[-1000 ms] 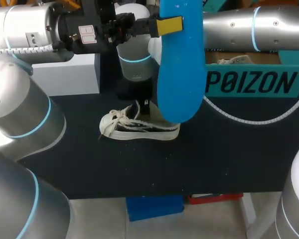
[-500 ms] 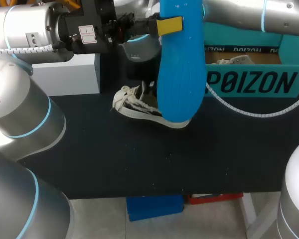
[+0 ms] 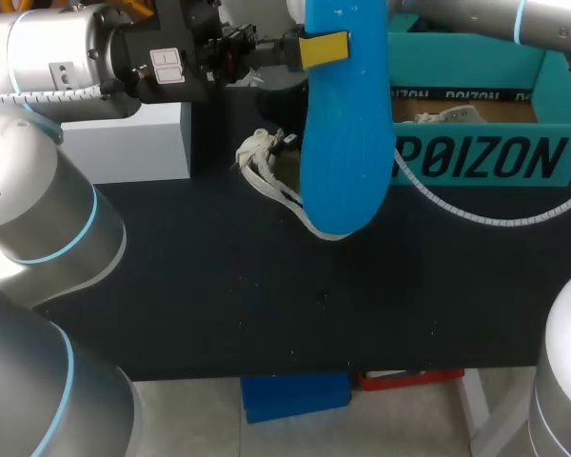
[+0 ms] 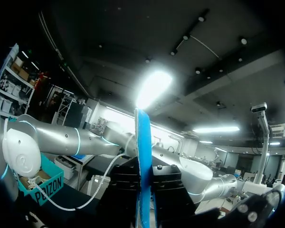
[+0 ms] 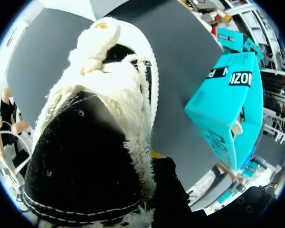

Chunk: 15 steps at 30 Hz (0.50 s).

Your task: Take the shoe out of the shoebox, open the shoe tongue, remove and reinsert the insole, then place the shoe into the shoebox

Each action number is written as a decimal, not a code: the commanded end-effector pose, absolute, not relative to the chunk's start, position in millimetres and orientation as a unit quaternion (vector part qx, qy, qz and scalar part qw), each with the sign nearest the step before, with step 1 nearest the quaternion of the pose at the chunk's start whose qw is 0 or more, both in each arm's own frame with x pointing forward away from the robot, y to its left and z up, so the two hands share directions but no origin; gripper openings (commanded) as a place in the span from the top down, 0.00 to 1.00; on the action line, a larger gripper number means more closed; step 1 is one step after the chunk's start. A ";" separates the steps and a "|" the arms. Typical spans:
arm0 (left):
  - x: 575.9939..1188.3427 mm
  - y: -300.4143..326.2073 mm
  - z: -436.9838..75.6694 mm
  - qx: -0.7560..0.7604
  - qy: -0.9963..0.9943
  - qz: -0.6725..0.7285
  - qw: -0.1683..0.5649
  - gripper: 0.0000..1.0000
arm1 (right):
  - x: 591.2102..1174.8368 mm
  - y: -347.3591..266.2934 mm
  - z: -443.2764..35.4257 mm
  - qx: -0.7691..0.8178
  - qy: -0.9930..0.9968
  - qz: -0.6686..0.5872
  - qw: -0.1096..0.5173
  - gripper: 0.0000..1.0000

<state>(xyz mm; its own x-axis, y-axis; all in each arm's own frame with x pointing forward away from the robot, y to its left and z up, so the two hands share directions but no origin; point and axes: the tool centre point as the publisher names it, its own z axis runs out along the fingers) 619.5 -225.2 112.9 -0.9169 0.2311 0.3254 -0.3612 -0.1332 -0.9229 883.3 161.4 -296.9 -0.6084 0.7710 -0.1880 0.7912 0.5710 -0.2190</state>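
Observation:
My left gripper (image 3: 316,49) is held high, shut on the top of a blue insole (image 3: 345,133) that hangs down in front of the scene. In the left wrist view the insole (image 4: 143,156) stands edge-on between the dark fingers. Partly hidden behind the insole, the black and white shoe (image 3: 266,171) hangs tilted above the table. My right arm (image 3: 476,14) holds it. In the right wrist view the shoe (image 5: 99,123) sits close up, with my right gripper (image 5: 151,159) shut on its tongue, one yellow tip showing. The teal shoebox (image 3: 476,157) stands open at the back right.
A white box (image 3: 124,143) stands at the back left of the dark table (image 3: 266,305). A white cable (image 3: 476,221) from my right arm sags in front of the shoebox. Something pale (image 3: 447,116) lies inside the shoebox.
The right arm has lifted the shoe off the table, up and towards the back, tilting it heel-down. The left arm and the insole have stayed where they were.

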 end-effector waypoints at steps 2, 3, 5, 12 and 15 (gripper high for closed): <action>619.1 -226.0 112.7 0.052 -0.628 0.751 0.196 1.00 | 884.4 169.8 -309.0 0.738 0.662 -0.130 0.031 1.00; 619.1 -226.0 112.7 0.052 -0.628 0.751 0.196 1.00 | 884.3 170.5 -311.2 0.747 0.651 -0.131 0.034 1.00; 619.1 -226.0 112.7 0.052 -0.628 0.751 0.196 1.00 | 883.7 172.4 -317.1 0.757 0.641 -0.126 0.025 1.00; 619.1 -226.0 112.7 0.052 -0.628 0.751 0.196 1.00 | 881.9 175.4 -340.5 0.779 0.614 -0.126 0.015 1.00; 619.1 -226.0 112.7 0.052 -0.628 0.751 0.196 1.00 | 883.3 178.2 -352.2 0.778 0.616 -0.125 0.013 1.00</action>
<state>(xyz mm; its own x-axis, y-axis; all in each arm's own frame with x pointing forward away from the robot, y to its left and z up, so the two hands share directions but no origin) 619.5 -225.2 112.9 -0.9169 0.2311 0.3254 -0.3611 -0.1332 -0.9230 880.2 175.8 -340.4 -0.1244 0.9673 -0.2210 0.9831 0.0901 -0.1591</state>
